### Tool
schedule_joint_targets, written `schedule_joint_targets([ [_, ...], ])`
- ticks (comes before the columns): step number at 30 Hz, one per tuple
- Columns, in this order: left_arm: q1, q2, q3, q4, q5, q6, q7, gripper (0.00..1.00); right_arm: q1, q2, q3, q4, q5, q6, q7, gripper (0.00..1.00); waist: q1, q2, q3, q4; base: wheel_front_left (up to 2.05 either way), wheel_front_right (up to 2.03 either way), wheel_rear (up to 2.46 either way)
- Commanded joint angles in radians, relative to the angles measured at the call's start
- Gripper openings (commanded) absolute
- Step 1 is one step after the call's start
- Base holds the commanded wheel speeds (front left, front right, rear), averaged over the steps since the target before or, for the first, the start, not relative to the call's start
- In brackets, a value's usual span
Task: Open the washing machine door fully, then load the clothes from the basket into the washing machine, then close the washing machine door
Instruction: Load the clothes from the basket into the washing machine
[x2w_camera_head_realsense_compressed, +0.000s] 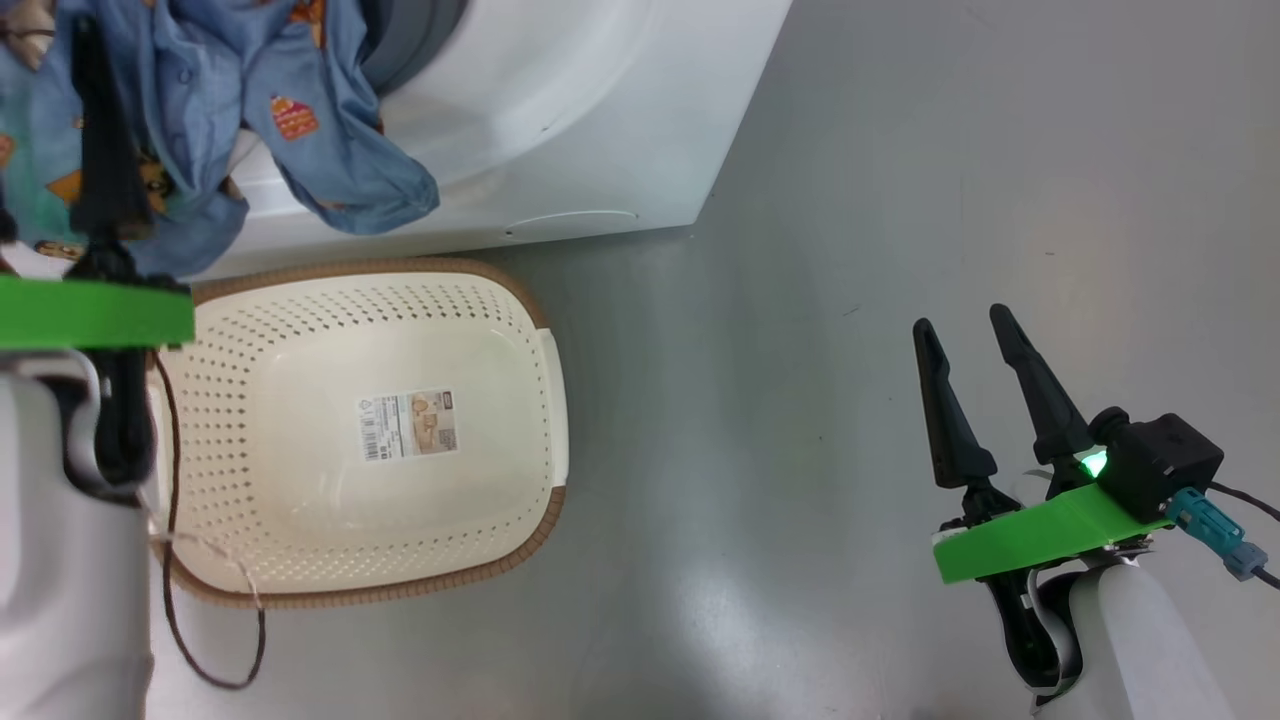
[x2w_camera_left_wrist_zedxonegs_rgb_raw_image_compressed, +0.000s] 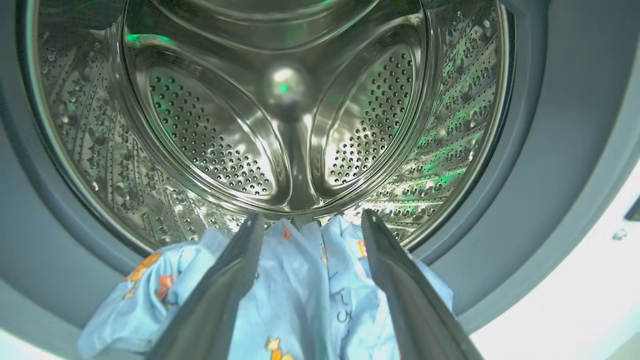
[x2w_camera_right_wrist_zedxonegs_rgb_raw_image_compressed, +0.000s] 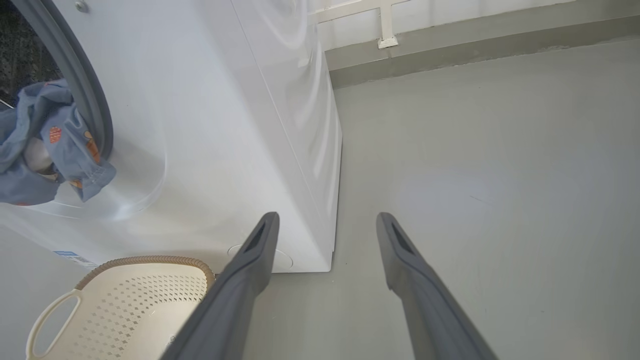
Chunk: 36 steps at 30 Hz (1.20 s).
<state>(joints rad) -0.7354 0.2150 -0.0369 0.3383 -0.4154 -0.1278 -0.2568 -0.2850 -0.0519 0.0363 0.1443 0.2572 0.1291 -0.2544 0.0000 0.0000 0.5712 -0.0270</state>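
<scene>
1. The clothes (x2w_camera_head_realsense_compressed: 300, 120) are being shown draped over the lower lip of the washing machine (x2w_camera_head_realsense_compressed: 560, 120) opening, part inside, part hanging down the white front.
2. The left hand (x2w_camera_left_wrist_zedxonegs_rgb_raw_image_compressed: 312, 217) is being held at the mouth of the steel drum (x2w_camera_left_wrist_zedxonegs_rgb_raw_image_compressed: 210, 130), fingers (x2w_camera_left_wrist_zedxonegs_rgb_raw_image_compressed: 220, 290) spread and released, blue fabric lying between and beneath them.
3. The basket (x2w_camera_head_realsense_compressed: 300, 330) is being seen on the floor (x2w_camera_head_realsense_compressed: 800, 300) just near of the machine, its label sticker (x2w_camera_head_realsense_compressed: 408, 425) showing.
4. The right hand (x2w_camera_head_realsense_compressed: 961, 320) is being held released above the floor, well right of the basket.
</scene>
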Motion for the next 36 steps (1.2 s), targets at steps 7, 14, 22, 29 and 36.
schedule_joint_targets([
  [7,0.149,-0.005,0.098,-0.132,0.049,-0.003,-0.005,1.0,0.016,0.002,0.032,-0.021,0.006,0.002,-0.007,1.0,0.0,0.0,-0.001,0.003,0.0,0.0,0.0],
  [14,0.267,-0.029,0.132,-0.188,0.09,-0.003,-0.005,1.0,0.014,0.002,0.032,-0.018,-0.001,0.002,-0.007,1.0,0.0,0.0,-0.001,0.001,0.0,0.0,0.0],
  [22,0.391,-0.086,0.199,-0.22,0.117,-0.003,-0.005,1.0,0.011,0.002,0.041,-0.012,0.001,0.002,-0.007,1.0,0.0,0.0,-0.001,0.0,0.0,0.0,0.0],
  [29,0.507,-0.135,0.24,-0.239,0.135,-0.003,-0.005,1.0,0.007,0.002,0.049,-0.007,-0.004,0.002,-0.007,1.0,0.0,0.0,0.001,0.003,0.0,0.0,0.0],
  [36,0.585,-0.147,0.252,-0.246,0.144,-0.003,-0.005,1.0,0.001,0.002,0.051,-0.005,-0.005,0.002,-0.007,1.0,0.0,0.0,0.002,0.001,0.0,0.0,0.0],
])
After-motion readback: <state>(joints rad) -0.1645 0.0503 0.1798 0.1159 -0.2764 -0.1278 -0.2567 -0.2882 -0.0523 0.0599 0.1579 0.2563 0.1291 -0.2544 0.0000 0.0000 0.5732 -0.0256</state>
